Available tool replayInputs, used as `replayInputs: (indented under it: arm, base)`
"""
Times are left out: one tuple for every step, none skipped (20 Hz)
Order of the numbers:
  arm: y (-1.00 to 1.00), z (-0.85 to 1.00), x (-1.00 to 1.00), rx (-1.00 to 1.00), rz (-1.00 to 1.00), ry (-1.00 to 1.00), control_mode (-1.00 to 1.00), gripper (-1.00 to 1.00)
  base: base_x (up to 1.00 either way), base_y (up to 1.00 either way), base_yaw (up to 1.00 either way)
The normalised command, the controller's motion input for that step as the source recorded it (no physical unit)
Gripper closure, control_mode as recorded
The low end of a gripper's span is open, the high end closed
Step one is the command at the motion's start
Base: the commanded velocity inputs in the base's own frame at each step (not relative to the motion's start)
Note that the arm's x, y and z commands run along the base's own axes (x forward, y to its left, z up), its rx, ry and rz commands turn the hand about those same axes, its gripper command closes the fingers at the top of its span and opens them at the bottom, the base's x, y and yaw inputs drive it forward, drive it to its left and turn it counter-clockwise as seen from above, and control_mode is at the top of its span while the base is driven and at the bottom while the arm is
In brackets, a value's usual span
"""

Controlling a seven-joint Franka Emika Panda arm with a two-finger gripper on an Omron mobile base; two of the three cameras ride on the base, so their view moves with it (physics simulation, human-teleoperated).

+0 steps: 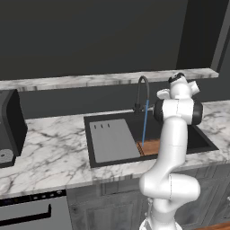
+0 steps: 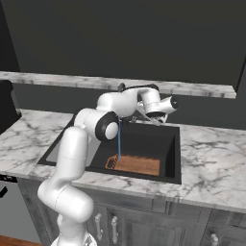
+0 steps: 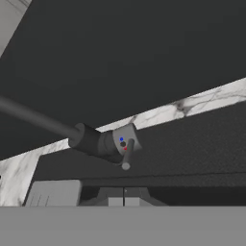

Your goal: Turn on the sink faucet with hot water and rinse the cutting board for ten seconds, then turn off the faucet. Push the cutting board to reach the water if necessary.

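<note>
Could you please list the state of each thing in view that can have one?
sink faucet: on, lever tilted off its base.
water: running, thin stream landing on the board's end.
cutting board: flat in the sink, under the stream.
grey slab: flat in the sink's left part.
hand: shut, empty, by the faucet base.

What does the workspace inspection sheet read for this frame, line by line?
Surface: white-grey marble counter around the wide black recessed sink.
Job's things: thin dark gooseneck faucet running; light-blue water stream lands on the small brown wooden cutting board.
Clutter: flat grey slotted slab in the sink.
Grippers: gripper shut, empty, facing the faucet lever.
Cables: nothing seen.
Surroundings: dark wall, marble ledge.
</note>
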Motion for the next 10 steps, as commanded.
replayInputs:
  arm:
    - [0.00, 0.00, 0.00, -0.01, 0.00, -0.05, -1.00, 1.00]
    - [-0.01, 0.00, 0.00, -0.01, 0.00, -0.04, -1.00, 1.00]
    - [-0.06, 0.00, 0.00, -0.01, 0.00, -0.04, -1.00, 1.00]
    - [-0.06, 0.00, 0.00, -0.01, 0.00, -0.02, -1.00, 1.00]
    - [-0.05, 0.00, 0.00, 0.00, -0.01, 0.00, -1.00, 1.00]
    - [-0.05, 0.00, 0.00, 0.00, -0.03, 0.00, -1.00, 1.00]
    - [-0.06, 0.00, 0.00, 0.00, -0.03, 0.00, -1.00, 1.00]
    - [-0.09, 0.00, 0.00, 0.00, -0.03, 0.00, -1.00, 1.00]
    - [-0.11, 0.00, 0.00, 0.00, -0.04, 0.00, -1.00, 1.00]
    - [-0.14, 0.00, 0.02, 0.00, -0.04, 0.00, -1.00, 1.00]
  base:
    - [0.00, 0.00, 0.00]
    - [0.00, 0.00, 0.00]
    - [0.00, 0.00, 0.00]
    - [0.00, 0.00, 0.00]
    - [0.00, 0.00, 0.00]
    - [0.00, 0.00, 0.00]
    - [0.00, 0.00, 0.00]
    - [0.00, 0.00, 0.00]
    - [0.00, 0.00, 0.00]
    - [0.00, 0.00, 0.00]
